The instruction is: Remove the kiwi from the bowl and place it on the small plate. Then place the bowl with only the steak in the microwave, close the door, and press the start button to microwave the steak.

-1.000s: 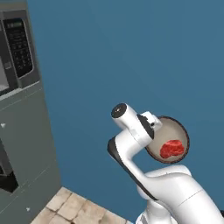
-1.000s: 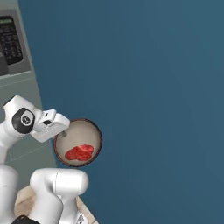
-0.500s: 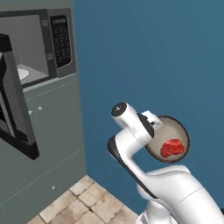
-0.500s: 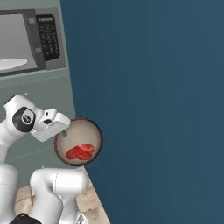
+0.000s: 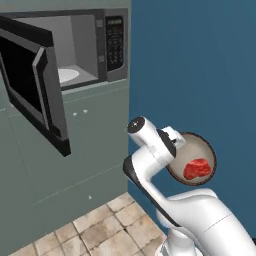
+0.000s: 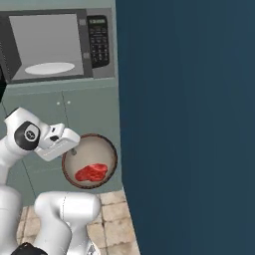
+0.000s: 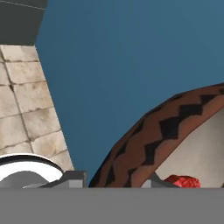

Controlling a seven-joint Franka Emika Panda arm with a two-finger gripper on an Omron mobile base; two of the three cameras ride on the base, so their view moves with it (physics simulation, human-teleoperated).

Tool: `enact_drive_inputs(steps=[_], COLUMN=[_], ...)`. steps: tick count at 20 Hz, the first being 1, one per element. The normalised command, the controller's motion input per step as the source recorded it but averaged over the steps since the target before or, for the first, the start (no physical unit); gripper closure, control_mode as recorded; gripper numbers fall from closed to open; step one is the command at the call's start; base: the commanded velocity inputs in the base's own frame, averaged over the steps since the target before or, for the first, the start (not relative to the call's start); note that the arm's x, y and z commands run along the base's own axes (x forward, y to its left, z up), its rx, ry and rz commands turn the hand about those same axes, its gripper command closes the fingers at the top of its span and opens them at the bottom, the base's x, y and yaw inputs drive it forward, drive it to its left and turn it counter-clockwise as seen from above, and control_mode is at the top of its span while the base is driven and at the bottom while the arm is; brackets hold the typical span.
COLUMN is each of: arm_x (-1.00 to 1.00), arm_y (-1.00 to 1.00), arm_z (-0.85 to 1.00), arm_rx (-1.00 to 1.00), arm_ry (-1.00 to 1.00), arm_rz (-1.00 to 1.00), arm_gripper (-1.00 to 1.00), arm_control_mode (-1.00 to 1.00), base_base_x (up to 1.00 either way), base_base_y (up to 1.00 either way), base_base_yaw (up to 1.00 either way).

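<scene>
Your gripper is clamped on the rim of the bowl, holding it up in the air well above the tiled floor, in front of the blue wall. In both base views the bowl hangs from the end of the hand, its tan inside turned toward the cameras, and the steak lies against its lower inner side, just below the gripper. In the hand view you see the bowl's dark zigzag-patterned outside right at the fingers, with a bit of red meat inside the rim.

The microwave sits well above the gripper and off to its left, built in over grey-green cabinets. Its door stands wide open, swung out to the left, and its grey interior with the pale round turntable is exposed. The dark keypad panel with its green display runs down the right side of the opening, the part of the oven nearest the held bowl.
</scene>
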Motion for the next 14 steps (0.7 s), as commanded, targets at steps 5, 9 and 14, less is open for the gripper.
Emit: enact_drive_inputs(steps=[5,9,14], arm_x=[0.00,0.00,0.00], arm_y=[0.00,0.00,0.00], arm_z=[0.00,0.00,0.00], arm_rx=[0.00,0.00,0.00], arm_ry=[0.00,0.00,0.00], arm_rz=[0.00,0.00,0.00], arm_gripper=[1.00,1.00,1.00], arm_control_mode=[1.00,1.00,1.00], base_base_x=[0.41,0.49,0.48], base_base_y=[-0.03,0.02,0.06], base_base_yaw=[0.45,0.36,0.29])
